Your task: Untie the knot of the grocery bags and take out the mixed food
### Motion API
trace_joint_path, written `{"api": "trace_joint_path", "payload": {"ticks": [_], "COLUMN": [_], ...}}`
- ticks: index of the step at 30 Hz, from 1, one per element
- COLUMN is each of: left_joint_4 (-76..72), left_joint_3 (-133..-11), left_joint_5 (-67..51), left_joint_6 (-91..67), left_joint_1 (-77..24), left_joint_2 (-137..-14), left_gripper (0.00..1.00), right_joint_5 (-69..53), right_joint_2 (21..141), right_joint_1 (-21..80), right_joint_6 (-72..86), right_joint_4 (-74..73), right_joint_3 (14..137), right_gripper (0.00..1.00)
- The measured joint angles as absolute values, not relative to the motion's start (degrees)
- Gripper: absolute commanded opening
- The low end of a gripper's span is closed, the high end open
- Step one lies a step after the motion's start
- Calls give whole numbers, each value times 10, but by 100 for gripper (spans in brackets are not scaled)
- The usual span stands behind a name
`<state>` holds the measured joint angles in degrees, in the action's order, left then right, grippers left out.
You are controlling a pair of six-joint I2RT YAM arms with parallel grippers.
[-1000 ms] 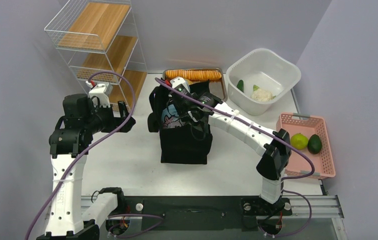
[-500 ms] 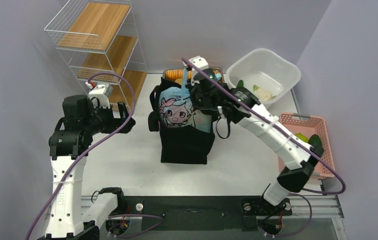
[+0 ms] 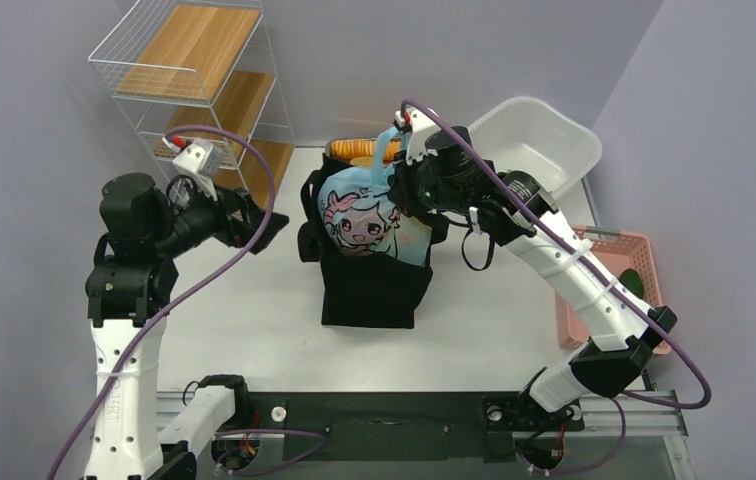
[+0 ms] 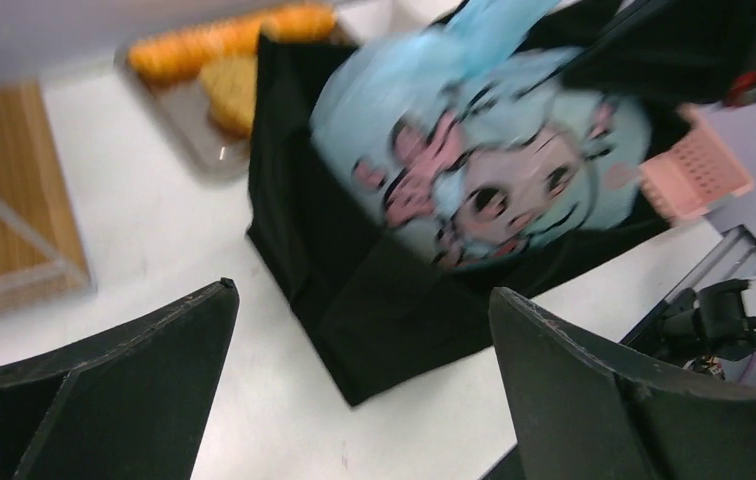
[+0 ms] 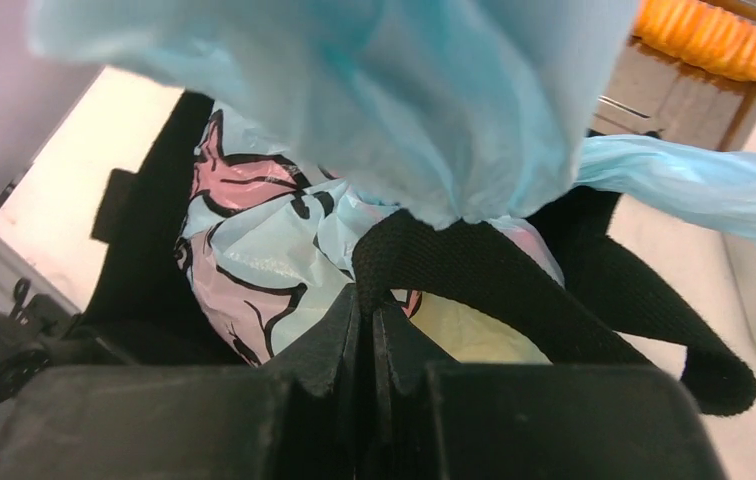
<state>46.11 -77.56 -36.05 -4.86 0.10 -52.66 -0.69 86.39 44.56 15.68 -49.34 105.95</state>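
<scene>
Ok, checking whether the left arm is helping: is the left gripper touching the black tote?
Apart. The top external view shows bare white table between the open left gripper and the black tote.

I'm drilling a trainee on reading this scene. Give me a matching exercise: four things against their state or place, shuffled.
1 left gripper
2 right gripper
3 pale blue bag
4 white tub

A fingers shut
B standing in the black tote
C fingers wide open
D back right of the table

Pairs: 1-C, 2-A, 3-B, 4-D
</scene>
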Motion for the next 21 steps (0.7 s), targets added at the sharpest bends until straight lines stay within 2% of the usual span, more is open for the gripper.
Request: {"api": "trace_joint_path", "payload": {"ticks": [6, 13, 21], "left_joint_4": [330, 174, 126], "left_joint_3": [-878, -842, -839], "left_joint_5": [-448, -496, -496], "left_joint_6": [-62, -58, 11], "left_joint_1": [-45, -133, -198], "left_joint_2": [-605, -693, -792], "left_gripper": [97, 97, 97], "right_joint_5": [-65, -112, -143], "right_joint_2": [863, 842, 827], "right_joint_1": [446, 437, 431], "right_joint_6": [146, 126, 109], "right_joint_4": [-484, -453, -429], "right_joint_3": [1058, 1030, 1019], "right_gripper": [0, 0, 0]}}
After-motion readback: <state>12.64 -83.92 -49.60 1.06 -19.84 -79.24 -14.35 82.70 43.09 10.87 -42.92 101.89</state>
